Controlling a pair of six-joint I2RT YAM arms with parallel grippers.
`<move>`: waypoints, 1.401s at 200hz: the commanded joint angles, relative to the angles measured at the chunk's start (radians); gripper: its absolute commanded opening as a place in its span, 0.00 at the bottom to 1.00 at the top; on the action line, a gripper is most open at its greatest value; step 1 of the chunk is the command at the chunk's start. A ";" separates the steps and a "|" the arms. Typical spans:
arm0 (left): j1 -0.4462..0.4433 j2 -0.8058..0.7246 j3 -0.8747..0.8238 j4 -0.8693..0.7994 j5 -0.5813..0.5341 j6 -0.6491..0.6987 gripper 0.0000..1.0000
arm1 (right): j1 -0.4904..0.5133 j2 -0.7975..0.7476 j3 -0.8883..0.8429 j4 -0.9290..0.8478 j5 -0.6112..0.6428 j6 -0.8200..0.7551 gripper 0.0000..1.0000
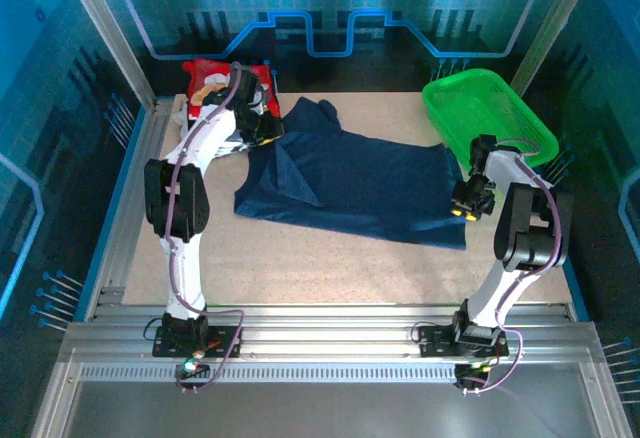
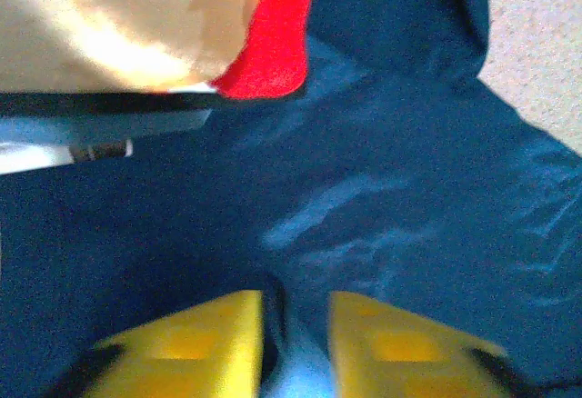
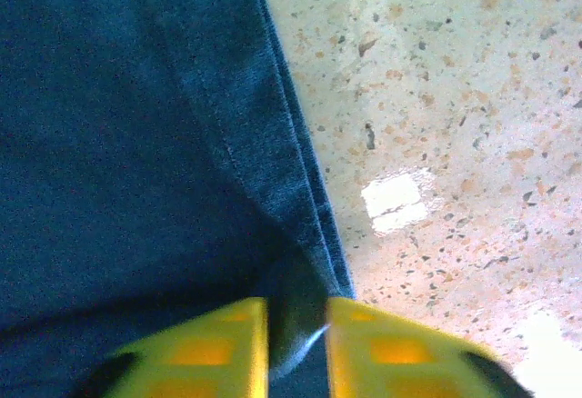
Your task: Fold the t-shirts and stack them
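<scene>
1. Flattening the navy shirt [image 1: 350, 183] looks like the step in hand. It lies across the middle of the table [image 1: 400, 258], with a flap doubled over at its 9 o'clock side and a sleeve poking toward 12.
2. The left gripper [image 1: 262, 130] sits at the shirt's 10 o'clock corner, just beside the red bag [image 1: 215, 83] at the table's 11 o'clock. Its jaws stand narrowly apart, with navy cloth lying in the gap.
3. The right gripper [image 1: 470, 206] sits at the shirt's 3 o'clock edge, near the basket [image 1: 490, 108] at 1 o'clock. Its jaws are also narrowly apart, astride the hem [image 3: 300, 198].
4. To do this well, I would open both jaws wider before rising, then lift straight up so no cloth drags along.
5. The 9 o'clock flap should be pulled flat before any fold, or the crease will come out crooked.
6. The left arm should keep off the red bag, since a snag there would spoil that one too.
</scene>
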 commanded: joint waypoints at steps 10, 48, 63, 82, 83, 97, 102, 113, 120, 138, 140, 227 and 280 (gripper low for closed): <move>0.007 -0.046 0.015 0.005 0.041 -0.045 0.68 | -0.016 -0.083 -0.006 0.016 -0.019 -0.012 0.54; 0.051 -0.319 -0.191 -0.011 0.071 -0.109 0.99 | -0.010 -0.301 -0.047 -0.035 -0.124 -0.073 0.78; 0.059 -0.456 -0.345 -0.023 0.094 -0.123 0.99 | -0.003 -0.395 -0.070 -0.071 -0.177 -0.083 0.92; 0.089 -0.603 -0.548 -0.043 0.082 -0.122 0.99 | 0.025 -0.475 -0.106 -0.116 -0.235 -0.072 0.94; 0.091 -0.610 -0.558 -0.041 0.083 -0.122 0.99 | 0.026 -0.478 -0.109 -0.118 -0.237 -0.069 0.94; 0.129 -0.683 -0.718 0.017 0.124 -0.135 0.97 | 0.054 -0.511 -0.153 -0.118 -0.278 -0.045 0.94; 0.139 -0.697 -0.767 0.043 0.138 -0.143 0.95 | 0.066 -0.519 -0.170 -0.107 -0.292 -0.035 0.94; 0.150 -0.705 -0.840 0.093 0.155 -0.147 0.93 | 0.089 -0.516 -0.201 -0.078 -0.304 -0.016 0.94; 0.150 -0.698 -0.867 0.126 0.155 -0.148 0.93 | 0.102 -0.502 -0.211 -0.065 -0.301 -0.005 0.93; 0.150 -0.658 -0.914 0.242 0.190 -0.183 0.90 | 0.136 -0.444 -0.205 -0.026 -0.304 0.010 0.92; 0.150 -0.652 -0.919 0.257 0.192 -0.188 0.89 | 0.140 -0.438 -0.205 -0.020 -0.302 0.011 0.91; 0.147 -0.422 -1.010 0.434 0.150 -0.260 0.55 | 0.175 -0.125 -0.114 0.043 -0.168 0.049 0.71; 0.184 -0.448 -1.073 0.354 0.013 -0.272 0.14 | 0.173 -0.063 -0.133 0.027 -0.059 0.061 0.75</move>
